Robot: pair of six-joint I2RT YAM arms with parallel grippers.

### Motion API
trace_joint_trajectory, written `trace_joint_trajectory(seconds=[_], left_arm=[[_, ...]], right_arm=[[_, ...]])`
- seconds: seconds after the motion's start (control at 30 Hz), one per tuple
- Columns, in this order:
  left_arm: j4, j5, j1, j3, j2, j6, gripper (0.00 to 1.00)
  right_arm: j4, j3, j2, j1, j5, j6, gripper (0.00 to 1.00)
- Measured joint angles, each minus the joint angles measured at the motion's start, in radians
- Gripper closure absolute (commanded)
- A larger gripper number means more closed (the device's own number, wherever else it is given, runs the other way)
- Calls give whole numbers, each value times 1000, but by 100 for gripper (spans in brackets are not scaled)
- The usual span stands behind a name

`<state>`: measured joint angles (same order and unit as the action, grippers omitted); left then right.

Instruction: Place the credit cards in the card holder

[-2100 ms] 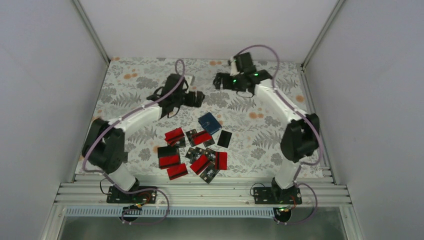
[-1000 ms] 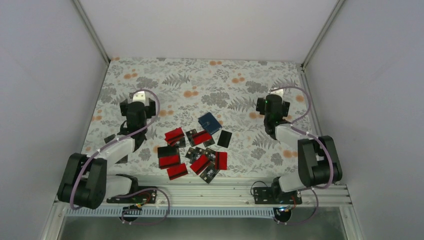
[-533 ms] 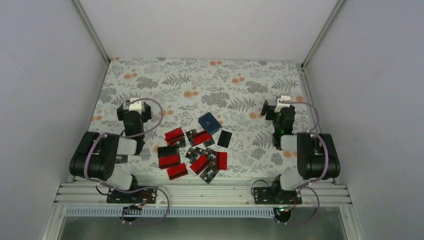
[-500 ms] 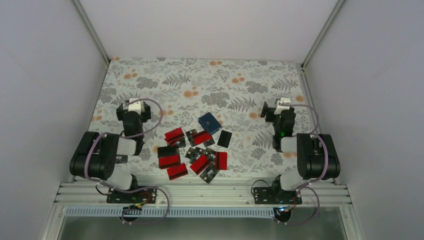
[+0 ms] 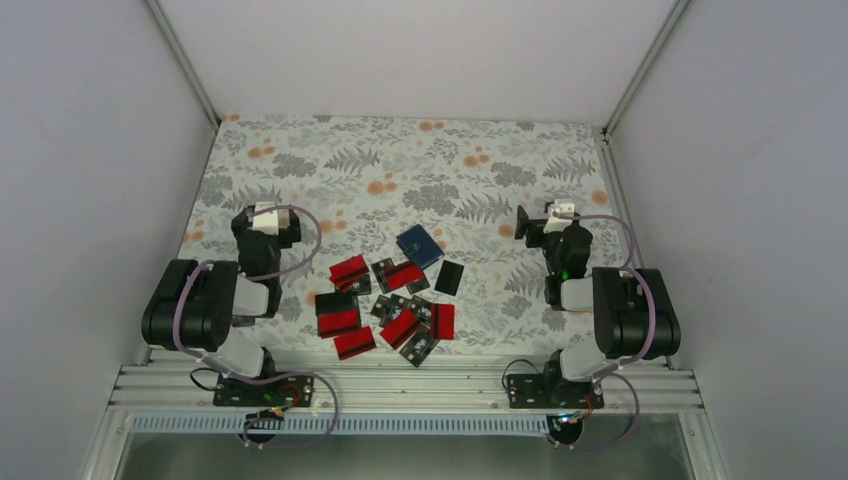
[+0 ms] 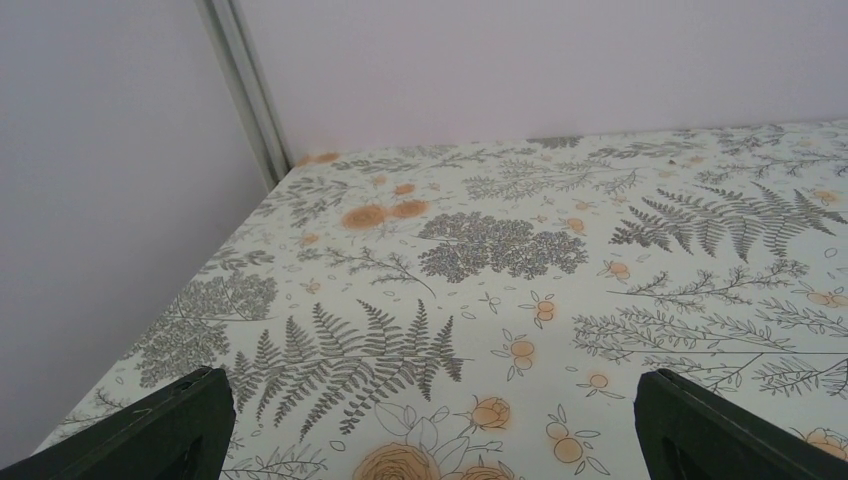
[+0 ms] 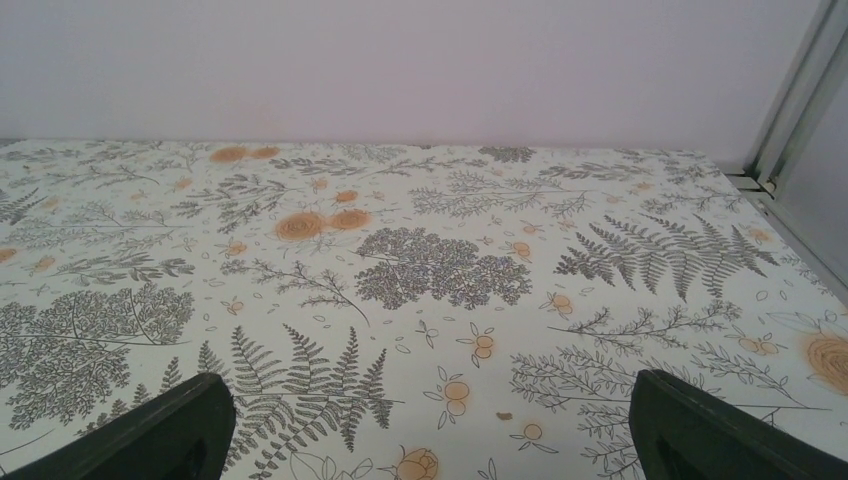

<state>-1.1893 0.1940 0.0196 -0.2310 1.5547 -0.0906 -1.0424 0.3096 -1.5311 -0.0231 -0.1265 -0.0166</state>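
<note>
Retreat done: left gripper (image 6: 425, 432) and right gripper (image 7: 425, 430) pulled back to the sides, jaws wide, empty; cards (image 5: 385, 305), holder (image 5: 419, 246) untouched.

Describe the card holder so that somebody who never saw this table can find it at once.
On the flowered table, a scatter of cards lies in the middle, near the front edge. The card holder lies at the far side of that scatter. It alone is dark blue; the cards next to it are red and black or plain black.
</note>
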Motion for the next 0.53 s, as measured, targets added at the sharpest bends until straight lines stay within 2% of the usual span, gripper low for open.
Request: trace_joint_trajectory(seconds=[0.53], left_arm=[[0, -15, 0, 0, 0, 0, 0]], right_arm=[[-8, 0, 0, -3, -11, 0, 0]])
